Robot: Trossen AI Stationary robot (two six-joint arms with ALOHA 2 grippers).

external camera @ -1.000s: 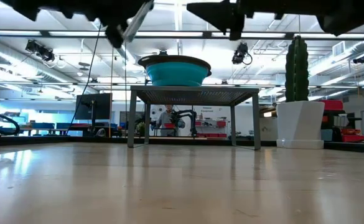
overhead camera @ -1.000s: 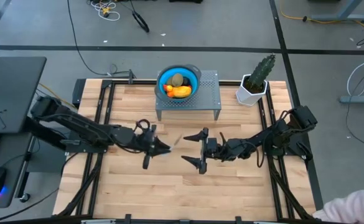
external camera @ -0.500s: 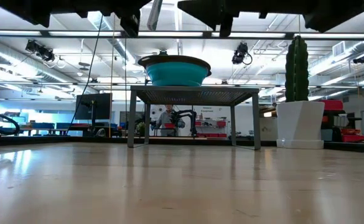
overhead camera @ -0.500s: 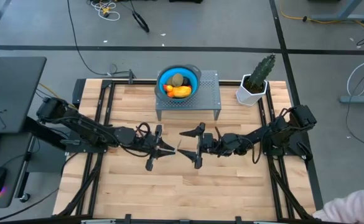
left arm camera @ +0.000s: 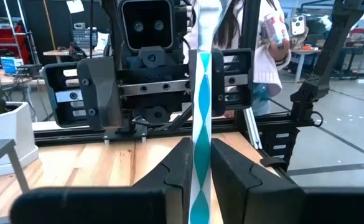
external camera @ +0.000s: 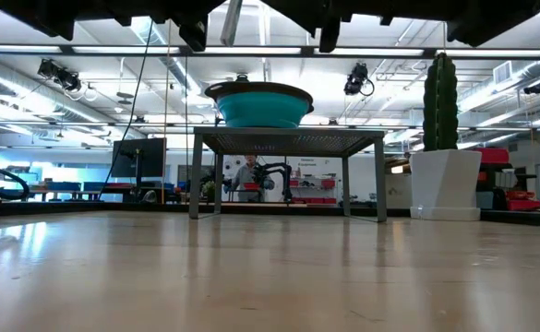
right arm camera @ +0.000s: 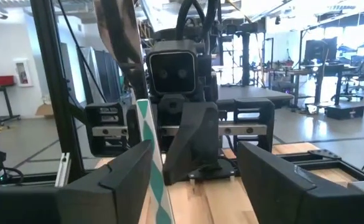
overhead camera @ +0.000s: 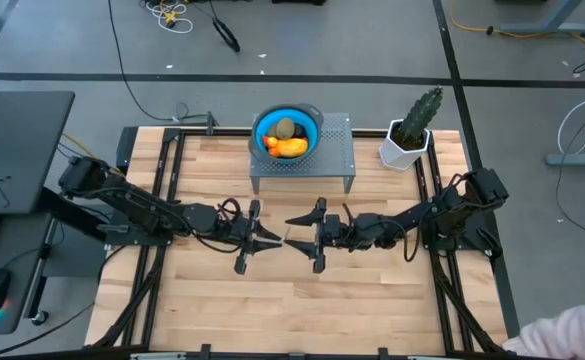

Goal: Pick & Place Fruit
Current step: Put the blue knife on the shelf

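Observation:
The fruit lies in a blue bowl [overhead camera: 287, 133] on a grey perforated stand [overhead camera: 322, 165] at the table's far middle: a yellow-orange oblong [overhead camera: 290, 147], an olive-brown oval [overhead camera: 285, 127] and a dark purple ball [overhead camera: 301, 131]. Over the table's middle my left gripper [overhead camera: 270, 240] is shut on a slim white-and-blue stick [left arm camera: 201, 106]. My right gripper [overhead camera: 297, 238] faces it, open, a finger on either side of the stick [right arm camera: 149, 143]. The stick stands close to one right finger [right arm camera: 129, 174]; whether they touch I cannot tell. My left gripper pinches the stick's lower part [left arm camera: 200, 177] between its two fingers [left arm camera: 180, 168]. The fingers come level from the table's left and lie across the stick. The stick stands nearly upright, lifted clear of the table, and most of its length rises above the fingers.
A green cactus in a white pot [overhead camera: 410, 130] stands at the far right, beside the stand. The stand's legs [external camera: 196, 175] and the pot [external camera: 445, 184] rest on the wooden top. A black frame runs along the table's left and right sides. A sleeve [overhead camera: 572, 335] shows at the near right corner.
My left gripper has rolled and gone a little toward the table's right, turning the stick from a slant to nearly upright. My right gripper has gone toward the table's left until its fingers stand around the stick, and its fingers have drawn somewhat closer together.

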